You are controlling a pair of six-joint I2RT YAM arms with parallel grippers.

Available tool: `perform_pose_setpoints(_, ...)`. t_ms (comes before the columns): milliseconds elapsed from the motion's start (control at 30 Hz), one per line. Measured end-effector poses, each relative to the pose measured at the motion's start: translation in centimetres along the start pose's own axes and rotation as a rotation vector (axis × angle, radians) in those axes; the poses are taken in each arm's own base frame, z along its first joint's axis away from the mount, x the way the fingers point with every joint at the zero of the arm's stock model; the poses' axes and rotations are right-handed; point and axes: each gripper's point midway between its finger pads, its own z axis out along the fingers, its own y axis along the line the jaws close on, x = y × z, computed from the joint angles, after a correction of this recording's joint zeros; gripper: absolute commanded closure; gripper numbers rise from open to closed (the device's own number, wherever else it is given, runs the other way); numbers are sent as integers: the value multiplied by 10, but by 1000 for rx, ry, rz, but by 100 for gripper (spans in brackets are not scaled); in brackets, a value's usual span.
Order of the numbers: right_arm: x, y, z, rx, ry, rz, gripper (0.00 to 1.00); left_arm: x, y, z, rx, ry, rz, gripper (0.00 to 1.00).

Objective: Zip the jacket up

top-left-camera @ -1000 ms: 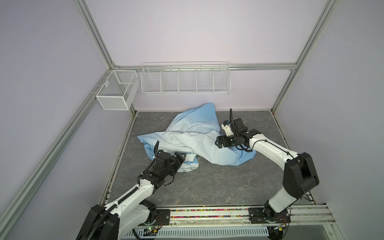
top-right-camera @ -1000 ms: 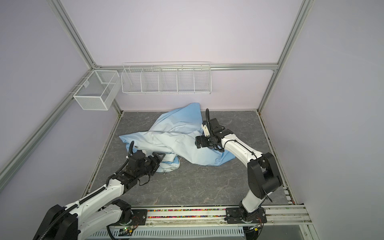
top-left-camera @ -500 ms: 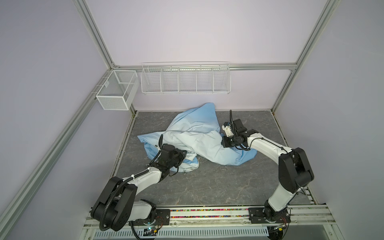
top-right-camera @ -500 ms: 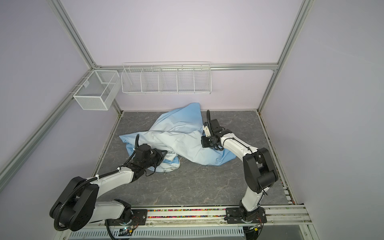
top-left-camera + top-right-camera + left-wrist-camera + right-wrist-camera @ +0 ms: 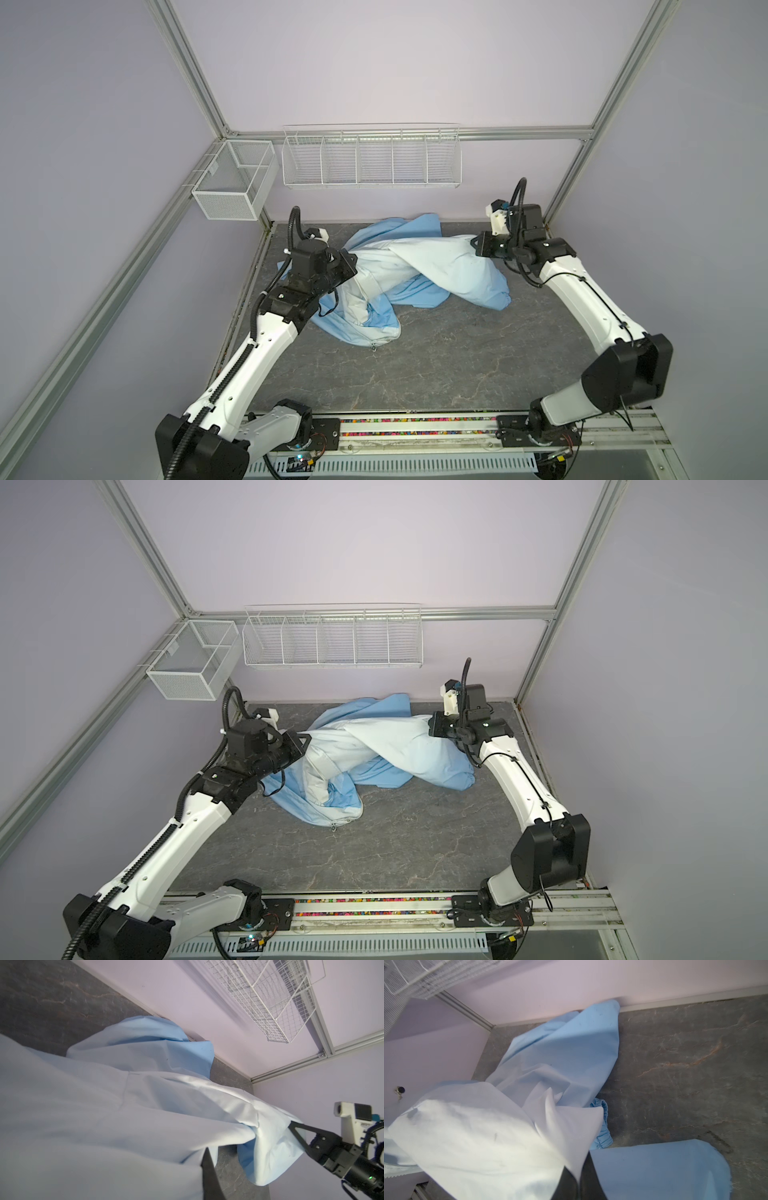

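Jacket: the light-blue jacket (image 5: 436, 266) (image 5: 395, 742), fading to whitish, lies crumpled toward the back of the grey marbled tabletop (image 5: 457, 353). A whitish span is strung between the two grippers and raised off the surface. The rest sags in blue folds onto the tabletop.
Left gripper: the left gripper (image 5: 352, 261) (image 5: 306, 741) is clenched on whitish cloth at the jacket's left end, above the tabletop. In its wrist view the fabric drapes over its dark finger (image 5: 207, 1169).
Right gripper: the right gripper (image 5: 474, 246) (image 5: 430, 726) is clamped on the whitish edge at the jacket's right end, near the back right corner. The left wrist view shows its black finger biting into the cloth.
Zipper: the cream zipper (image 5: 386, 338) edges the nearest fold on the tabletop, in front of the left gripper and apart from both grippers.
Cuff: a gathered blue cuff (image 5: 602, 1124) rests on the tabletop beneath the lifted panel.
Surroundings: a wire rack (image 5: 370, 166) hangs on the back wall above the jacket, with a mesh basket (image 5: 232, 183) to its left.
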Motion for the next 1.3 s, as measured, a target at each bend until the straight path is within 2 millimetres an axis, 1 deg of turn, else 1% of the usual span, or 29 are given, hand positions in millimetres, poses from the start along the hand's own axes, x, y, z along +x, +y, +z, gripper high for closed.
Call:
perform_pose_setpoints(67,-15,1,-21,3,-47,2,93,-12,-17,-8,28,-1,61,100)
perform_pose_setpoints(133,-28,-3,-38,18,-86,11,93,-23,-36,-16,64,1,114,100)
perform_pose_setpoints(233,-44,-10,-58,52,-133,21,93,-38,-67,-29,147,-2,184,100)
perform_pose_setpoints(367,-58,-16,-72,92,-168,29,93,-51,-103,-49,265,-9,248,100)
perform_pose_setpoints(467,-64,-20,-78,117,-189,38,93,-52,-118,-58,328,2,271,100)
perform_pose_setpoints(567,-71,-23,-82,143,-208,44,93,-51,-124,-56,356,23,276,100)
perform_pose_setpoints(633,-80,-27,-79,165,-215,46,93,-48,-122,-48,351,44,271,100)
perform_pose_setpoints(700,-89,-34,-67,189,-210,51,91,-44,-117,-36,334,72,263,100)
perform_pose_setpoints(800,-103,-55,-27,244,-165,69,83,-37,-104,-11,287,113,246,100)
perform_pose_setpoints(833,-107,-66,-10,266,-144,78,78,-36,-97,-2,259,124,238,100)
perform_pose_setpoints(900,-109,-87,24,299,-90,95,64,-33,-83,13,201,139,226,100)
perform_pose_setpoints(933,-105,-98,43,313,-53,106,54,-32,-76,19,169,142,220,100)
perform_pose_setpoints(967,-99,-107,58,321,-18,118,46,-33,-69,23,138,141,213,100)
perform_pose_setpoints(1033,-82,-118,78,334,50,142,32,-36,-55,27,79,132,198,100)
perform_pose_setpoints(1100,-68,-122,83,340,97,150,24,-43,-42,28,28,113,180,100)
perform_pose_setpoints(1167,-62,-114,73,324,96,132,17,-50,-31,27,-16,91,160,100)
perform_pose_setpoints(1200,-60,-108,64,314,85,122,15,-54,-26,27,-35,81,151,100)
perform_pose_setpoints(1300,-58,-75,20,255,-1,63,18,-63,-12,25,-86,52,129,100)
